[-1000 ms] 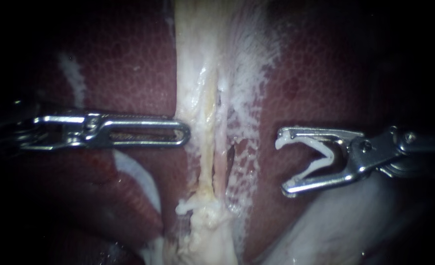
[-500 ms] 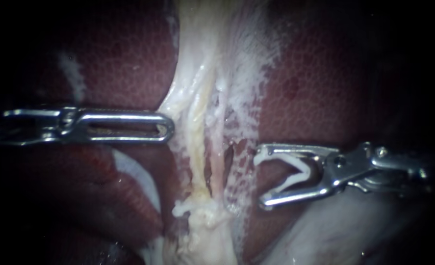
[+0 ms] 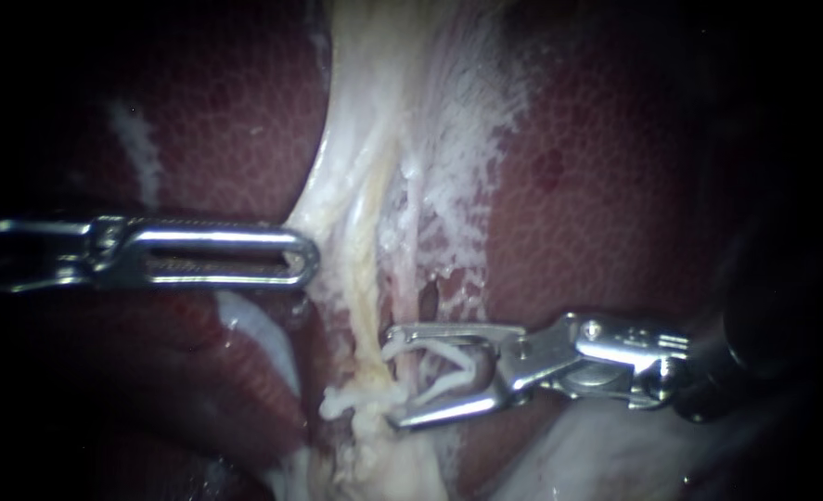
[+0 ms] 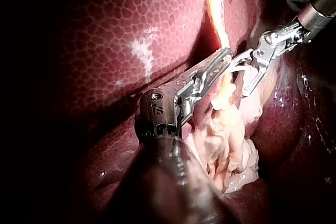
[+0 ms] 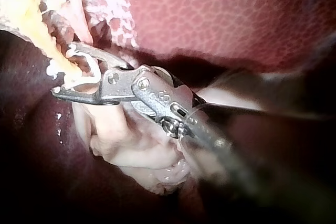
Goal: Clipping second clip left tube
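Two thin tubes run down the pale band: the yellowish left tube (image 3: 370,306) and a pinker right tube (image 3: 413,269). A white clip (image 3: 353,401) sits across the left tube low down. My right instrument (image 3: 394,378) comes in from the right, its jaws standing wide apart around an open white clip (image 3: 441,366). Its jaw tips straddle the tubes just above the seated clip, as the right wrist view (image 5: 62,70) also shows. My left instrument (image 3: 309,257) has its slotted jaws shut on the band's pale edge (image 3: 327,223), drawn leftward.
Dark red mottled liver (image 3: 606,176) lies on both sides of the band. Ragged pale tissue (image 4: 231,140) bunches below the clips. Smooth pale tissue (image 3: 615,450) lies under the right instrument's shaft.
The right instrument has moved left and down until its open clip straddles the tubes. The left instrument has drawn back leftward, pulling the band's edge with it.
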`<state>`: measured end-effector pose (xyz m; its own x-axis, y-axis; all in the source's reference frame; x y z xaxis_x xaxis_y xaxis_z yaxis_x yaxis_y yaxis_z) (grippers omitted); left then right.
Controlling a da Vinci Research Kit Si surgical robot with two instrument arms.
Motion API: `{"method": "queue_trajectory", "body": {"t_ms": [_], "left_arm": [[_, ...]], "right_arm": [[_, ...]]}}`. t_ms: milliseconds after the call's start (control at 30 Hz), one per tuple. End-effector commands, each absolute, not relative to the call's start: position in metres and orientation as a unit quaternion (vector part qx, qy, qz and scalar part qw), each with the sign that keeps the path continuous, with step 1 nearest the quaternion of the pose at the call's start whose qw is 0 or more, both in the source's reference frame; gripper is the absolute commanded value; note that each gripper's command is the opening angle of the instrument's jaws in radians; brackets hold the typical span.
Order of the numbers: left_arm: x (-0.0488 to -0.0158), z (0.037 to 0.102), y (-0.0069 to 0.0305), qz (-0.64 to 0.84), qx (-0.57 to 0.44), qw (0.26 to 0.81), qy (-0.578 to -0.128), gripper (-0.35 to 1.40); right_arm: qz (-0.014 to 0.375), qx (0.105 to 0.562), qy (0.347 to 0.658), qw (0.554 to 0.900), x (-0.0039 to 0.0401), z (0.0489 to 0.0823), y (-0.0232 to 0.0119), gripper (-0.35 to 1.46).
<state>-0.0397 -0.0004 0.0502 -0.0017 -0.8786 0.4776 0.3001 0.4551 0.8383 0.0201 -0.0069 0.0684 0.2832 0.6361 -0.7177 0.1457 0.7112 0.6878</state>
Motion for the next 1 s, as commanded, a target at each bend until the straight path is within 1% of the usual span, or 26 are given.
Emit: {"method": "queue_trajectory", "body": {"t_ms": [33,167,667,1000], "left_arm": [[-0.0397,0.0502,-0.0004,-0.45,0.264,0.654,-0.547,-0.35],[-0.0397,0.0501,-0.0005,-0.45,0.265,0.655,-0.547,-0.35],[-0.0396,0.0504,-0.0004,-0.449,0.265,0.655,-0.547,-0.35],[-0.0396,0.0505,-0.0004,-0.449,0.265,0.655,-0.547,-0.35]], "right_arm": [[0.169,0.341,0.574,0.725,0.0203,0.0684,-0.0068,0.59],[0.167,0.342,0.575,0.724,0.0211,0.0685,-0.0067,0.59],[0.158,0.382,0.569,0.711,0.023,0.0676,-0.0079,0.54],[0.158,0.382,0.57,0.71,0.0255,0.0678,-0.0074,0.53]]}}
